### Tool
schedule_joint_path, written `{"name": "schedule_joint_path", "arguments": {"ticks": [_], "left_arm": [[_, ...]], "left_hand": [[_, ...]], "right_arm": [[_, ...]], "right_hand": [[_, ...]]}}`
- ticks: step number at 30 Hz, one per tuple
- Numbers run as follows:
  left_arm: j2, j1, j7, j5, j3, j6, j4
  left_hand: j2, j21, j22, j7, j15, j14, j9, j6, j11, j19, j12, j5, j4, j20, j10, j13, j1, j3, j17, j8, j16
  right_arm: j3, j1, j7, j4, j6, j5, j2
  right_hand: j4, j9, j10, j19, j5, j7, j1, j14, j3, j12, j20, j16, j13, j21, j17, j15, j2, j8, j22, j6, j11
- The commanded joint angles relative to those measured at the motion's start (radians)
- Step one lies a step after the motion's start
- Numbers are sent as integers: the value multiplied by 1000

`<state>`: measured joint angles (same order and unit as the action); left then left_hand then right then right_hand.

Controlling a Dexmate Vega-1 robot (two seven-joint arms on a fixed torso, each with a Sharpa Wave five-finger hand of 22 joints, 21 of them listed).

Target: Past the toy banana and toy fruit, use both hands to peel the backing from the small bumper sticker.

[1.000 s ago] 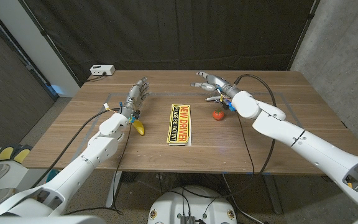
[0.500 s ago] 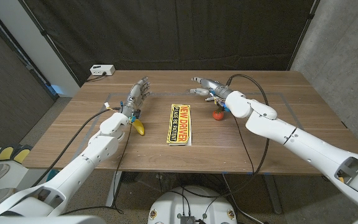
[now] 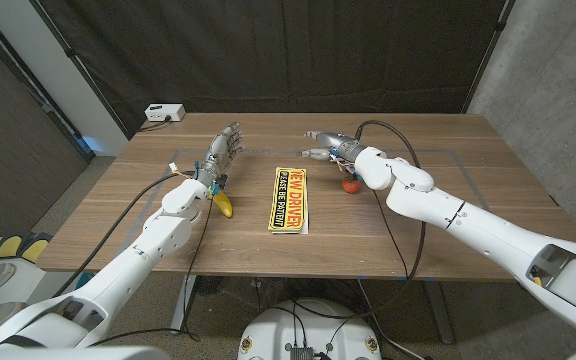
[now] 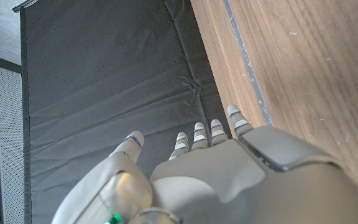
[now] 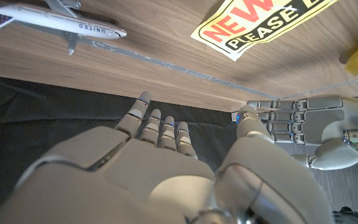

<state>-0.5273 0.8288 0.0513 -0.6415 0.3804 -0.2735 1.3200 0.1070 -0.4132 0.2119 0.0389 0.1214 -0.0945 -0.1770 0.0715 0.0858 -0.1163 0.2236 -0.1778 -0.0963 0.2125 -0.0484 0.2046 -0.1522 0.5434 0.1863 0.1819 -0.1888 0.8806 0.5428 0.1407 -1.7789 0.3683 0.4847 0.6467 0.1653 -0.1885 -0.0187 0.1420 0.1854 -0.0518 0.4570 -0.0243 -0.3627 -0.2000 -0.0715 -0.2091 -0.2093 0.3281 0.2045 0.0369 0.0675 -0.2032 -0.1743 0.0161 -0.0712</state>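
We see the small bumper sticker (image 3: pixel 289 199), yellow and black with red and yellow lettering, lying flat near the middle of the wooden table (image 3: pixel 488 210), its long side running from the near edge toward the far edge; in the right wrist view its end (image 5: pixel 263 22) reads "NEW" and "PLEASE". Neither hand touches it. From the sticker, the toy banana (image 3: pixel 225 204) lies at about 9 o'clock, just beside the left arm's wrist, and the small red toy fruit (image 3: pixel 350 184) sits at about 2 o'clock, close under the right arm's wrist. The left hand (image 3: pixel 224 152) is at about 10 o'clock from the sticker, beyond the banana, its fingers apart and reaching toward the far edge, with nothing in it; it is clear of the table. In its own wrist view the left hand (image 4: pixel 185 168) shows its palm, fingers extended beside the wood grain against the dark curtain. The right hand (image 3: pixel 325 145) is at about 1 o'clock from the sticker, beyond the fruit, fingers spread and pointing toward the left hand, holding nothing. In the right wrist view the right hand (image 5: pixel 148 162) shows its palm with fingers stretched out, the left hand (image 5: pixel 309 127) facing it, well apart. A toy airliner (image 5: pixel 48 20) lies on the table in that view. A white box (image 3: pixel 164 113) sits on the table's far left corner.
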Motion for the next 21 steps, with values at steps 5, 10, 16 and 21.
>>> {"name": "schedule_joint_path", "arguments": {"ticks": [5, 10, 16, 21], "left_arm": [[5, -19, 7, 6, 6, 3, -21], [5, -23, 13, 3, 6, 3, -28], [5, -23, 17, 0, 4, 1, -34], [4, -21, 17, -1, 1, -1, -35]], "left_hand": [[-1, 0, 3, 1, 12, 3, -3, 1, 4, -5, -1, -1, 6, 2, 2, 0, 7, 1, 1, 6, -4], [-1, 1, 3, 0, 12, 3, -3, 1, 5, -5, -1, -1, 6, 2, 2, 0, 8, 1, 1, 6, -4], [-1, 1, 3, 1, 13, 3, -3, 2, 4, -5, -1, -1, 7, 2, 3, -1, 8, 1, 1, 6, -4], [-1, 1, 3, 0, 13, 3, -3, 2, 5, -5, -1, -1, 7, 2, 2, -1, 9, 1, 1, 6, -4]], "right_arm": [[58, -43, 105, 36, -28, 63, -30], [72, -55, 133, 46, -35, 77, -43], [91, -74, 160, 76, -49, 90, -64], [110, -95, 184, 105, -58, 105, -84]], "right_hand": [[0, -4, 12, 28, 4, 0, 22, 2, 1, 2, 49, -3, -2, -4, 2, -12, -3, 4, -2, -12, 1], [0, -5, 14, 29, 4, 1, 25, 3, 1, 2, 52, -3, -2, -5, 2, -14, -3, 5, -2, -15, 2], [-1, -5, 14, 31, 5, 0, 27, 4, 1, 2, 54, -3, -2, -6, 2, -15, -3, 5, -2, -16, 3], [-2, -5, 15, 28, 5, 2, 27, 5, 4, 1, 52, -2, -2, -9, 3, -15, -6, 5, -2, -16, 4]]}}
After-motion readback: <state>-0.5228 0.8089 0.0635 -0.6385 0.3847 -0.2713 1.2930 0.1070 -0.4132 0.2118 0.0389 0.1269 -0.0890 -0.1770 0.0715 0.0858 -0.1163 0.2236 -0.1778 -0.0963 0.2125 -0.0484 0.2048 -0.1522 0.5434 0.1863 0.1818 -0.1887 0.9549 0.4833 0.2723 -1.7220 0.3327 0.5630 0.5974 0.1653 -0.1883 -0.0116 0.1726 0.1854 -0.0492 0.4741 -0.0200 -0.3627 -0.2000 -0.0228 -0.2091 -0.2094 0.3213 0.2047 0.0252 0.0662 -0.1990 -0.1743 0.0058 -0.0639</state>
